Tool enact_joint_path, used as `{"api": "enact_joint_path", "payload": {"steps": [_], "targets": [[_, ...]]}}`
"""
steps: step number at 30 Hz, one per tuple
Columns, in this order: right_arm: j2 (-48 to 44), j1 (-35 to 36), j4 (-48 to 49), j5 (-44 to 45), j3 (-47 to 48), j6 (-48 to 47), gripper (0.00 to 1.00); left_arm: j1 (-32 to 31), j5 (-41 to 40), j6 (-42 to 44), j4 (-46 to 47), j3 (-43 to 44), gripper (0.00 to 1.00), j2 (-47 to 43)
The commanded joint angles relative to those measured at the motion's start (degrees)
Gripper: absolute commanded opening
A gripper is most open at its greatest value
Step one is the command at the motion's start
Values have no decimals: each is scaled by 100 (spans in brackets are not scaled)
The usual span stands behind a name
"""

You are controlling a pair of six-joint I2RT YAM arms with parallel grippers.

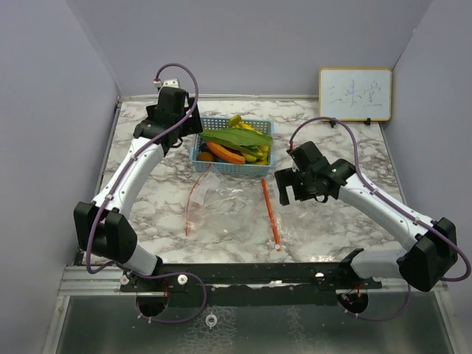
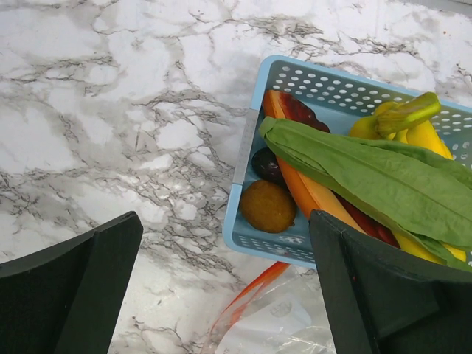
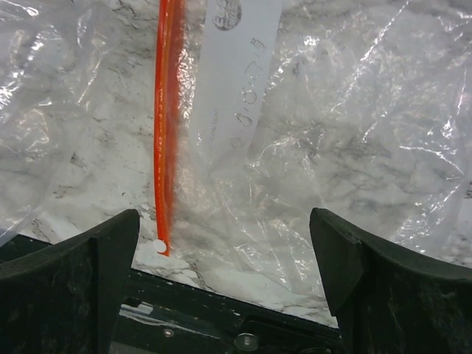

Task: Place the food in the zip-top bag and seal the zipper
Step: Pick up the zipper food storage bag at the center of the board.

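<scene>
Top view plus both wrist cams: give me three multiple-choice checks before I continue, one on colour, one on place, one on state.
1. The zipper strip of the zip-top bag is: A) blue B) orange C) green
2. The food lies: A) in the blue basket B) in the bag C) loose beside the bag
3. The left gripper is: A) shut on food B) shut on the bag C) open and empty

Answers: 1 B, the strip shows orange in the right wrist view; 2 A, all pieces sit within the basket walls; 3 C, its fingers stand wide apart, gripping nothing.
</scene>
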Motion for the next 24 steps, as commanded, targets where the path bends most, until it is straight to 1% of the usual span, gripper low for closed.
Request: {"api": "enact_joint_path", "payload": {"steps": [1,4,7,8,12,20,24], "targets": [[-133,35,-137,182,-248,376,100,-33,436,518,530,-216,99,-299],[-45,35,-70,89,-380,542,100,-21,1153,715,1110,-752,99,-634],[110,41,162,-132,-575,592,96,-21,1679,692,1696,-1251,99,-956],[171,41,264,-209,-656,611,94,-19,1745,655,1782,-1329,99,-1026],[385,37,602,-371,-828,655,93,-20,1848,536,1727,-1320,99,-1065],[660,39,800,-196,-705,567,93,-19,1806,598,1532,-1168,99,-982],[909,38,1074,-192,-710,540,93,-23,1793,613,1498,-1124,99,-905]]}}
